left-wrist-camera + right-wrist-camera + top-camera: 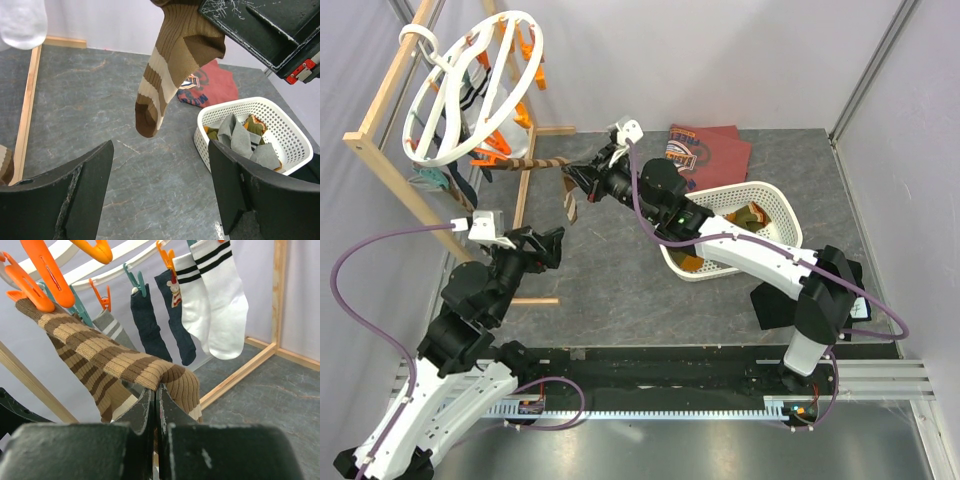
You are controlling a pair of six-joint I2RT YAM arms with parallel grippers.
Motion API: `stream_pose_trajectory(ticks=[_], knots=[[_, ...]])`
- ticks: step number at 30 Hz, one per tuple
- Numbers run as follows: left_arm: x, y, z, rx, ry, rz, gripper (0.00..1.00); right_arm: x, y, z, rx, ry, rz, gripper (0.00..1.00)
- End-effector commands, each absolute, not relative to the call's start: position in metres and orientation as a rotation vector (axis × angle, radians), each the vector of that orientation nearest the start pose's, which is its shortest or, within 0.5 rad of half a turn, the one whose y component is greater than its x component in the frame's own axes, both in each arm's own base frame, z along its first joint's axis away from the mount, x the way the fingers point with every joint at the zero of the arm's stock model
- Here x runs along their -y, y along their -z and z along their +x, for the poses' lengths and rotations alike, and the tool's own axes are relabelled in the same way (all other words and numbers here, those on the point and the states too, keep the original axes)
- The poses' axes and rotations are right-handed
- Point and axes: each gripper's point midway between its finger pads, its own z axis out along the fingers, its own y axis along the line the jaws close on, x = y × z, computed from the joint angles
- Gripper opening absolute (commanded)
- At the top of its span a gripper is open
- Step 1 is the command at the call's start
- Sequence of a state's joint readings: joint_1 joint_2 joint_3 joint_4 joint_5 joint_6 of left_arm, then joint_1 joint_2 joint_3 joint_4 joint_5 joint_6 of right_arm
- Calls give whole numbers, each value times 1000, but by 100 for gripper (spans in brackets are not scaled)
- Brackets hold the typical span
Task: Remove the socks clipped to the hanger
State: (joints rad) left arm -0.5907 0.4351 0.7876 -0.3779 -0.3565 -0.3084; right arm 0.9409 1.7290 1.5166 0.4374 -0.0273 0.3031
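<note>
The right fingers (145,412) were pinched shut on the brown striped sock (100,352) partway along its length, the toe end drooping past them. The sock ran taut and slanted from that grip up to an orange clip (30,287) on the hanger (538,45). That stretch read as a pull meant to drag the cuff out of the clip rather than to open it. The hanger hung by its hook from the wooden rack (277,290) at the far left of the desk (620,290) and sat tilted, so the ring seemed likely to swing before the clip let go. More socks were clipped on it beyond: two white socks (215,305) with black bands, two dark socks (147,320) and a grey sock (111,325), so most of the job appeared to lie ahead. The left fingers (80,185) stood wide apart and held nothing, high over the desk beside the dangling toe, probably placed to steady the sock or take the next one. The white basket (235,102) sat to the right, near the right arm, with several socks lying in it, seemingly the drop-off place. The folded maroon shirt (712,150) lay behind it, apart from the work.
</note>
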Motion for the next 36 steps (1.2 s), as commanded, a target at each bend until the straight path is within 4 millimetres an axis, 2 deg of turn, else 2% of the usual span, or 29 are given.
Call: stream_pose_trajectory(ticks=[1, 6, 12, 20, 26, 31, 36], knots=[[95, -332, 227, -1539, 425, -19, 84, -452, -436, 312, -1280, -1099, -438, 0], [99, -327, 234, -1552, 418, -16, 84, -442, -444, 313, -1274, -1078, -418, 0], [105, -329, 235, -1558, 465, -34, 82, -430, -449, 319, -1287, -1028, -391, 0], [104, -353, 229, -1555, 522, -97, 78, -421, -449, 318, -1306, -1004, -391, 0], [113, -344, 229, -1576, 543, -48, 81, -436, -445, 287, -1302, -1191, -462, 0], [135, -327, 221, -1597, 623, 77, 84, -434, -444, 272, -1300, -1290, -420, 0], [143, -311, 230, -1613, 628, 90, 84, -439, -436, 252, -1305, -1399, -440, 0]])
